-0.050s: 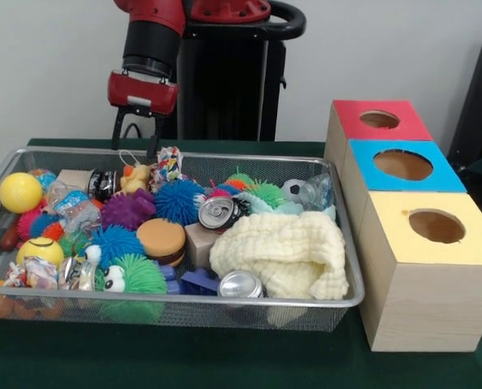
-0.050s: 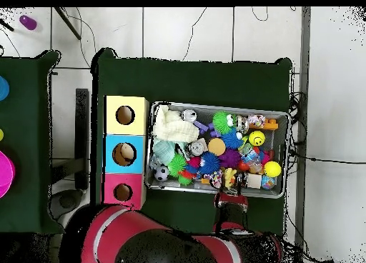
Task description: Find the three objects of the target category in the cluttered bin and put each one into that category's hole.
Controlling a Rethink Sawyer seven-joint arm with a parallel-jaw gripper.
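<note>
Metal cans are the nearest match to a repeated category in the wire bin (image 1: 350, 267): one soda can (image 1: 219, 212) lies on its side at the centre of the front view with its top facing the camera, a second can (image 1: 241, 284) lies against the near wall at lower centre, and a third dark can (image 1: 102, 184) sits at the upper left of the clutter; which category is the target cannot be told. Around them lie spiky balls in blue, purple, green and pink, a yellow ball (image 1: 19, 192) at the far left, a toy burger (image 1: 161, 240), a wooden block (image 1: 200, 245) and a cream knitted cloth (image 1: 283, 253) covering the right part of the bin. At the right of the frame stand three wooden boxes, each with a round hole: a red-topped box (image 1: 411, 121), a blue-topped box (image 1: 447, 173) and a yellow-topped box (image 1: 479, 235). Above the bin's upper left edge hangs the gripper (image 1: 134, 131), its two dark fingers spread apart and holding nothing.
</note>
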